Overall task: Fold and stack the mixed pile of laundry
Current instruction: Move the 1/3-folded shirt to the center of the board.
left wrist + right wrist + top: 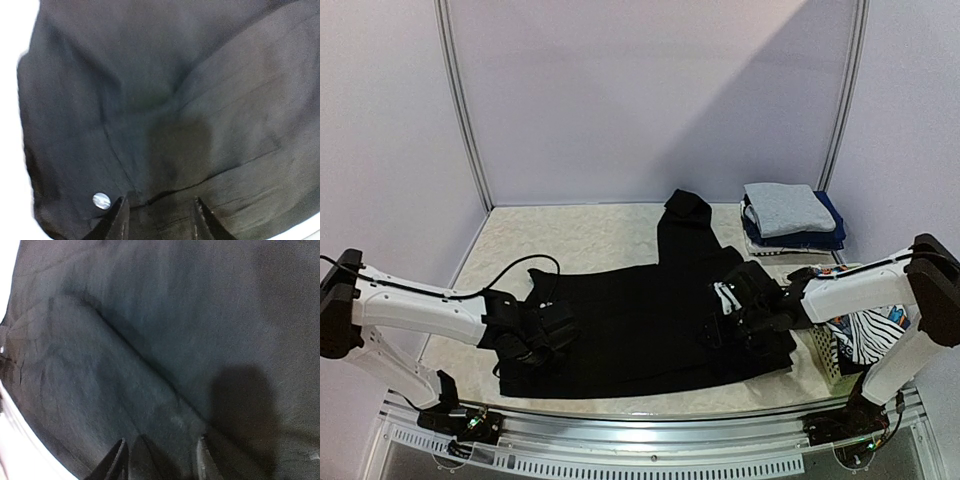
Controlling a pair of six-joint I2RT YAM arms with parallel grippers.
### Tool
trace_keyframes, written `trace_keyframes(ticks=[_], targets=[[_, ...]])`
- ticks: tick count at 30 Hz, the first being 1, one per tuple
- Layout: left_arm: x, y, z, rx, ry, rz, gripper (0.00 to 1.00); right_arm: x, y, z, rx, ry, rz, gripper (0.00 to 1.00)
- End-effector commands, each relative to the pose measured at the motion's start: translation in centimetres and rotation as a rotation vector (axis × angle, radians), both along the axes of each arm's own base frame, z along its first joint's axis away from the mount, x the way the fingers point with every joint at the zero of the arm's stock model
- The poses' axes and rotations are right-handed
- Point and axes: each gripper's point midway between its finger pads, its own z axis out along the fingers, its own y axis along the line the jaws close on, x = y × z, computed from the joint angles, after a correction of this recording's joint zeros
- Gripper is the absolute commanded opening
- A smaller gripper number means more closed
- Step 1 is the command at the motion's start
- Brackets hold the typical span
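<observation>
A large black garment is seen spread flat across the middle of the pale speckled surface [570, 235], one narrow end [685, 212] stretched toward the back wall, as two white robot arms are lowered onto it from either side. The left tool [535, 345] is set on the garment's left edge, and the right tool [732, 302] is placed on its right half. In the left wrist view, the dark fingers [120, 217] are shown parted, with smooth black cloth lying in the gap between them and nothing clamped. A small pale disc [101, 200] is seen on the fabric just beside the left-hand finger. In the right wrist view the fingers [202, 455] are likewise held apart over the same black fabric, where a long diagonal crease [135, 347] is picked out. At the back right corner, a folded stack is pictured, with a grey shirt [787, 207] laid on top of navy blue pieces [828, 234]. At the near right, striped and printed garments [868, 335] are left heaped in a white lattice basket [825, 362], partly hidden by the right arm.
</observation>
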Motion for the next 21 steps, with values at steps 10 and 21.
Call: trace_keyframes(ticks=[10, 21], targets=[[13.0, 3.3, 8.5, -0.012, -0.297, 0.021, 0.76, 12.6, -0.5, 13.2, -0.059, -0.286, -0.067, 0.75], [21.3, 9.1, 5.7, -0.138, -0.165, 0.166, 0.68, 16.1, -1.9, 14.7, -0.028, -0.304, -0.081, 0.82]])
